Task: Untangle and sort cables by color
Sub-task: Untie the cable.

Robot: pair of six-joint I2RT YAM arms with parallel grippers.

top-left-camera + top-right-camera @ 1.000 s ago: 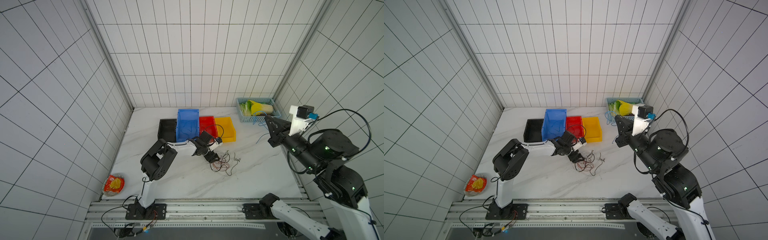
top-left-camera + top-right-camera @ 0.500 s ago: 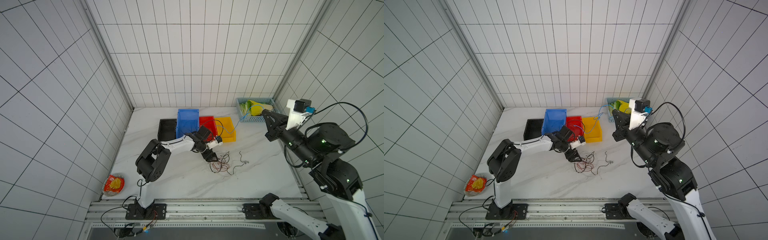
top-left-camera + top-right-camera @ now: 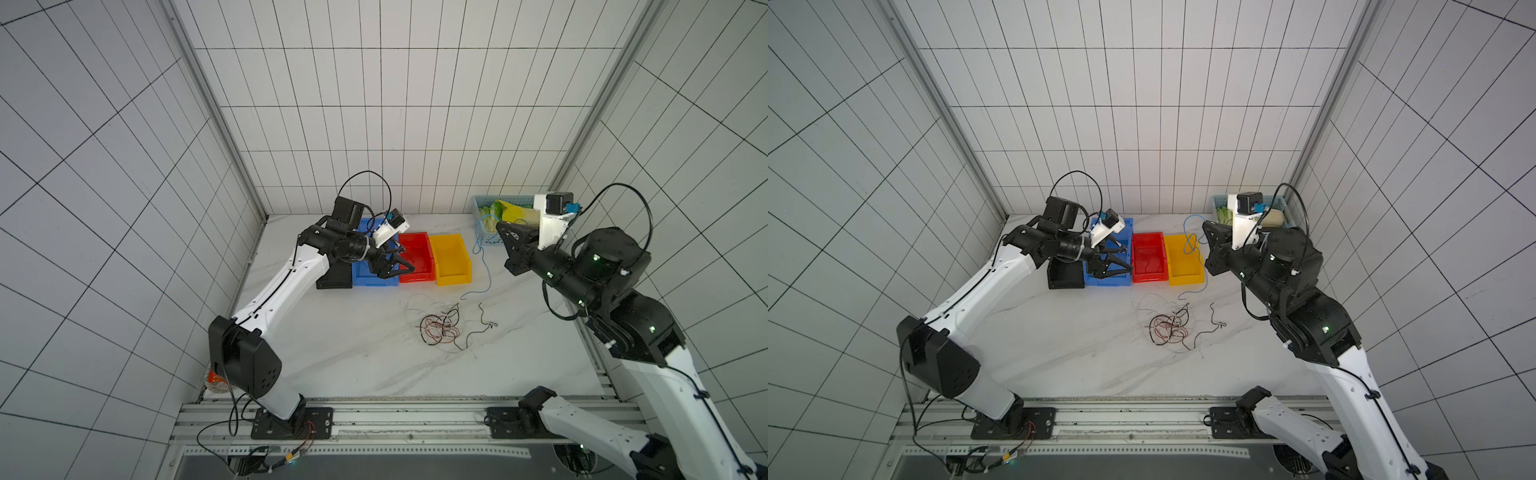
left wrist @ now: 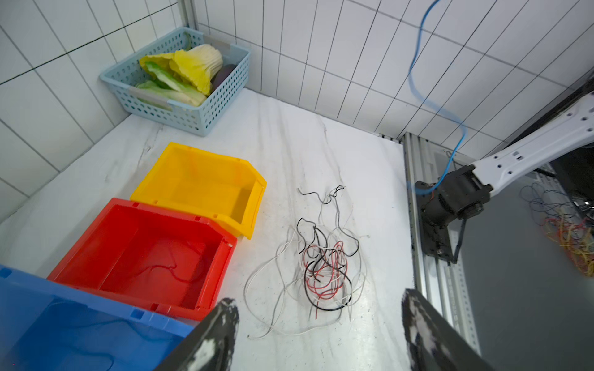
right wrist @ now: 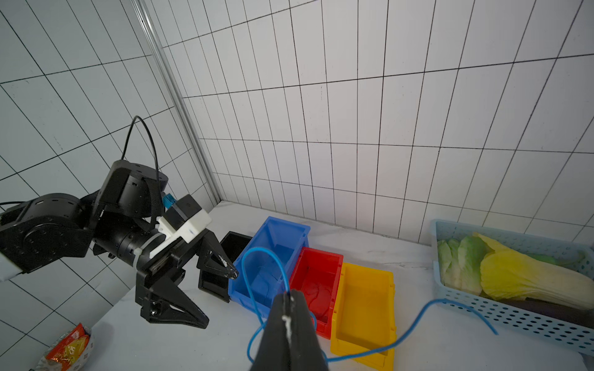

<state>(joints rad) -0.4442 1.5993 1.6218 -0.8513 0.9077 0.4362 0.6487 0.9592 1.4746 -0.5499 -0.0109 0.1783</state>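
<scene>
**Blue cable point(image 5: 261, 248) lifted, left gripper point(image 3: 400, 264) off the tangle point(image 3: 440, 330)**

The left gripper has risen from the tangle to above the blue bin point(image 3: 374, 281) and red bin point(image 3: 415, 277), jaws spread and empty. The right gripper point(image 5: 287, 297) pinches the blue cable and holds it aloft. Red, black and white cables stay knotted on the table point(image 3: 332, 353). One red cable point(image 4: 173, 273) lies in the red bin, and blue ones in the blue bin, so sorting is already under way.

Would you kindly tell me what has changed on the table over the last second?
The left gripper, open and empty, has lifted away from the tangle of cables and pulled back towards the blue bin and red bin. The right gripper, shut on the blue cable, has carried it a little towards the bins. The tangle, bins and basket stayed about where they were.
</scene>
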